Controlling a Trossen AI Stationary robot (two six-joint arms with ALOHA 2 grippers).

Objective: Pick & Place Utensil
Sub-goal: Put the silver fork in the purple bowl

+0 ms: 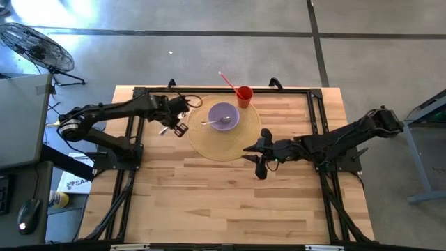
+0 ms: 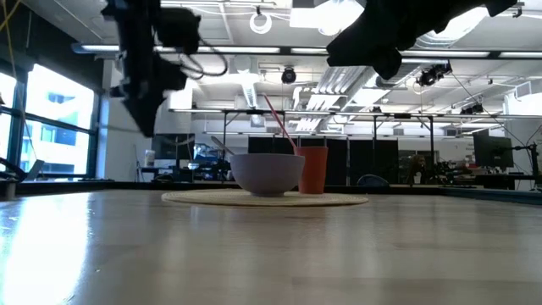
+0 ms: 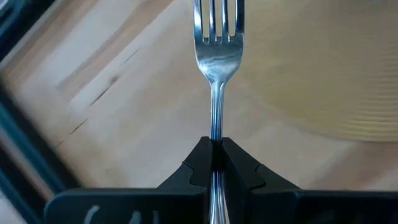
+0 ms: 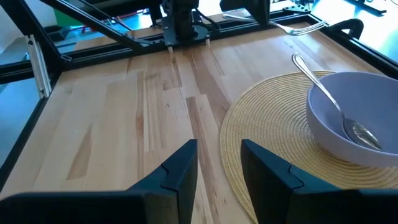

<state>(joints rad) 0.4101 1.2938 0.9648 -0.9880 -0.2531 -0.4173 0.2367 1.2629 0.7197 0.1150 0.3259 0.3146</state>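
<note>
Steel is what I feel first: my left gripper [image 3: 213, 155] is clenched on the fork [image 3: 216, 56], pinching the thin handle between both pads with the tines pointing out ahead, lifted off the table [image 1: 209, 202] over bare wood just beside the left edge of the mat [image 1: 202, 143]. Moving right, the round woven mat carries the lilac bowl [image 1: 224, 116], and a spoon [image 1: 217, 122] already lies inside it with its handle leaning over the rim toward my fork side. Behind the bowl stands the orange cup [image 1: 244, 95] with a red straw [image 1: 227, 81] tilted out of it. Farther right, my right gripper [image 4: 217, 163] waits near the right edge of the mat, fingers parted and holding nothing. I judge the fork is meant to go into the bowl, and the risks are plain enough: my hold is narrow and near the tail of the handle, so the fork could pivot or slip if I swing fast; coming in low I could catch the tines on the mat's raised weave and drag it, bowl and all; reaching too far I could knock the spoon handle or tip the cup
</note>
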